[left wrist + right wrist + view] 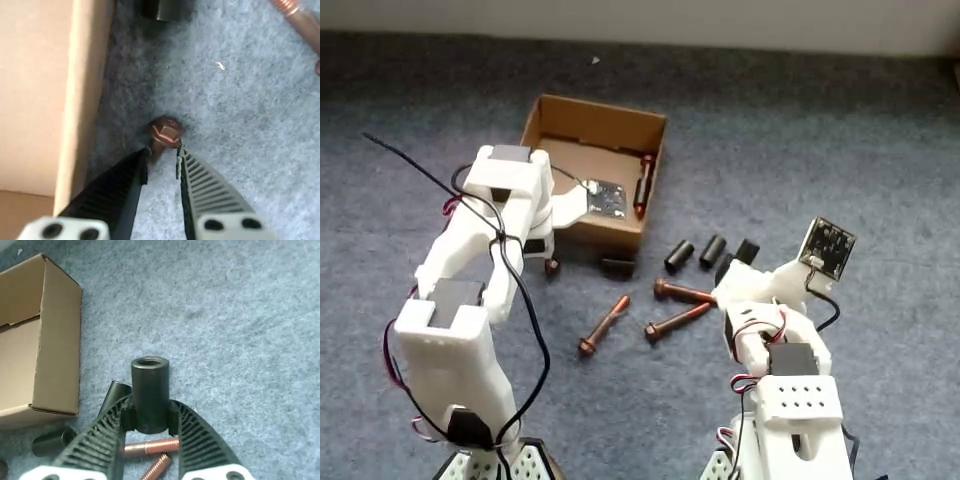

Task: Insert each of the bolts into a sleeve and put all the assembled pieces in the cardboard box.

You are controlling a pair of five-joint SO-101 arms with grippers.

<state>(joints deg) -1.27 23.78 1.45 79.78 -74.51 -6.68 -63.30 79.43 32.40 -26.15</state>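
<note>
A copper-coloured hex-head bolt [165,132] is at the tips of the left gripper [162,159], whose fingers are nearly together. It sits just on the near side of the brown cardboard box [80,100]. To the right, the right gripper [150,415] has its fingers clamped round an upright black cylindrical sleeve [149,382] above the grey carpeted tabletop [820,130].

No text, label, number or sign can be read in any view. The cardboard box [595,108] shows plain brown walls with no legible print on them.
</note>
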